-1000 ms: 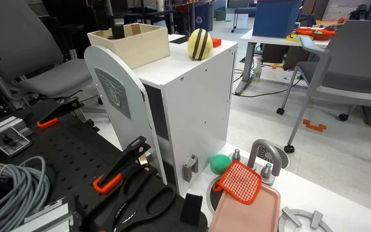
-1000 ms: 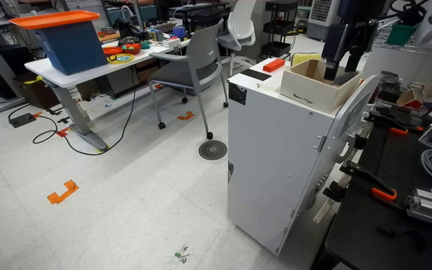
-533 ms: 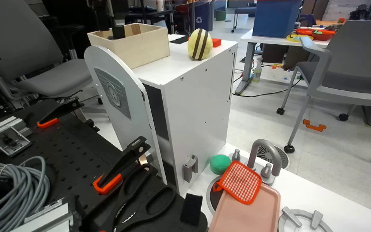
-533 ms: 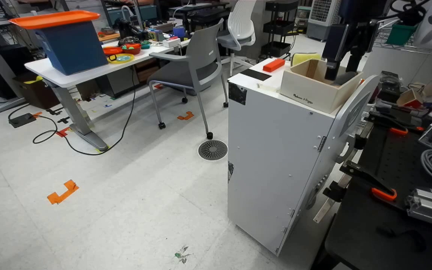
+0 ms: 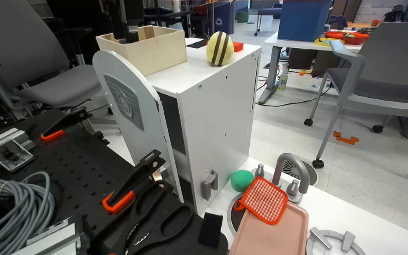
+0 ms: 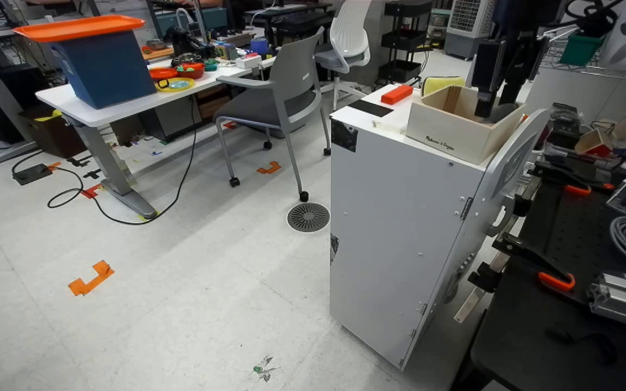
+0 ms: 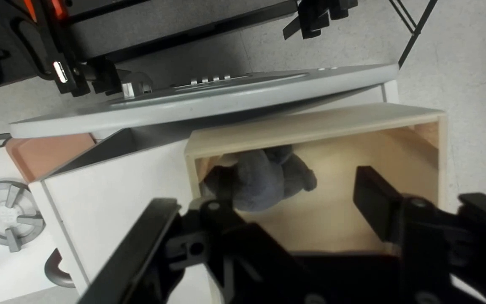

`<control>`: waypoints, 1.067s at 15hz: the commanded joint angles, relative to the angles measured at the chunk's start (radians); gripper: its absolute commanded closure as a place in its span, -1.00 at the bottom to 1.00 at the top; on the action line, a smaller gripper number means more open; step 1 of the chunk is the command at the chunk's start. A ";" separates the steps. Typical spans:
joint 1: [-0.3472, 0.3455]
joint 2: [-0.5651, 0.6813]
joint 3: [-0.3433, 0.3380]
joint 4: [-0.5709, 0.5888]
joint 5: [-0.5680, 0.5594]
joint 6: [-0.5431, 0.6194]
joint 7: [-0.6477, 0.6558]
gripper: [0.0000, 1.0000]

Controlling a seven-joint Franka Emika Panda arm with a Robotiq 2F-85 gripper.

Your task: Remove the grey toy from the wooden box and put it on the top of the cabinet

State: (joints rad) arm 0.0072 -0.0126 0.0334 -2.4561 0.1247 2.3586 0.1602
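Note:
The grey toy [image 7: 262, 181] lies in a corner of the wooden box [image 7: 319, 122]. It shows in an exterior view [image 6: 503, 113] partly behind a finger, and is nearly hidden by the wall in the remaining view. The box [image 5: 165, 51] stands on the top of the white cabinet [image 5: 221, 106], near its door [image 5: 133, 102]. My gripper [image 7: 295, 184] is open, fingers pointing down into the box. In the wrist view one finger overlaps the toy's left side. The other finger [image 7: 371, 198] is apart from the toy, over the box floor. I cannot tell whether either touches it.
A yellow-and-dark striped toy [image 5: 220, 49] and a red block [image 6: 397, 94] are on the cabinet top. The box walls surround the fingers. A black table [image 5: 83, 177] with clamps and cable stands by the door. A green ball [image 5: 242, 180] lies by the toy sink.
My gripper has shifted slightly to the right and a little lower in both exterior views, with a small turn. It is partly open and closing. The toy and box have not visibly moved.

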 commanded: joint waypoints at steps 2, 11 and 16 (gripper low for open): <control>-0.001 -0.005 -0.013 0.007 0.015 -0.014 -0.025 0.28; -0.002 -0.007 -0.019 0.015 -0.013 -0.031 0.015 0.97; 0.001 -0.035 -0.015 0.027 -0.094 -0.129 0.120 0.98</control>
State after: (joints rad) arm 0.0058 -0.0160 0.0183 -2.4428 0.0668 2.3028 0.2279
